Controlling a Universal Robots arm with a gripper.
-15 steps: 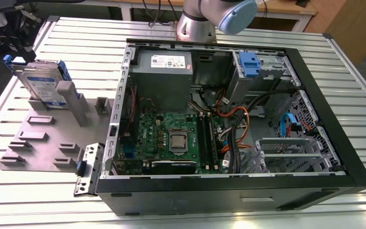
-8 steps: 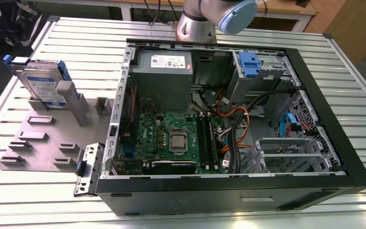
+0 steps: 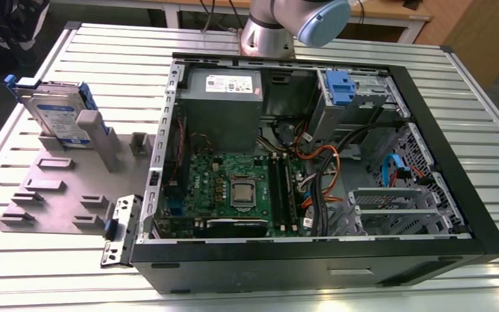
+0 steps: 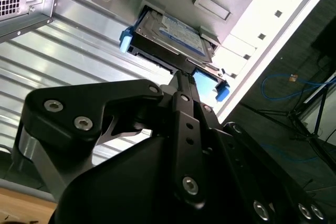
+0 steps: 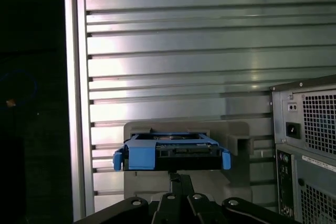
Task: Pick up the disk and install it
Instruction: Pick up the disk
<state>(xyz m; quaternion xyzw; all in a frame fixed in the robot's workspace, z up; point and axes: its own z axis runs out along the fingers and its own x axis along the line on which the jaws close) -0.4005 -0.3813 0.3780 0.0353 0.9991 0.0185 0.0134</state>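
- Jaws together with nothing between them: in the first wrist view the gripper [image 5: 181, 177] shows two thin black fingers lying side by side, and in the second wrist view the gripper [image 4: 181, 77] looks the same.
- Upper left of the exterior view: the disk [image 3: 59, 117] stands on end in a slot of the grey stand [image 3: 50, 188] on the slatted table [image 3: 102, 45]. Its labelled face is turned toward the lower left and its blue frame shows at the top corners. Only the stand touches it.
- What the pick turns on: in both wrist views the disk [image 5: 170, 152] [image 4: 168, 38] lies straight ahead of the fingertips. Its blue-framed end faces the gripper, and the wide side of that end runs crosswise to the fingers. I judge its long axis to be roughly upright, pointing back toward the gripper, and the gripper to be lined up with it but apart from it.
- Centre of the exterior view: the open computer case [image 3: 275, 266], with a grey power-supply box [image 3: 221, 97] in its upper left corner. The arm [image 3: 293, 26] rises behind it.
- Upper right of the case: a drive bay holding a bare blue tab [image 3: 340, 88].
- Hard to make out: the arm is cut off by the top edge of the exterior view, the disk's lower end is sunk in the stand, and I cannot tell how far the fingertips are from the disk.
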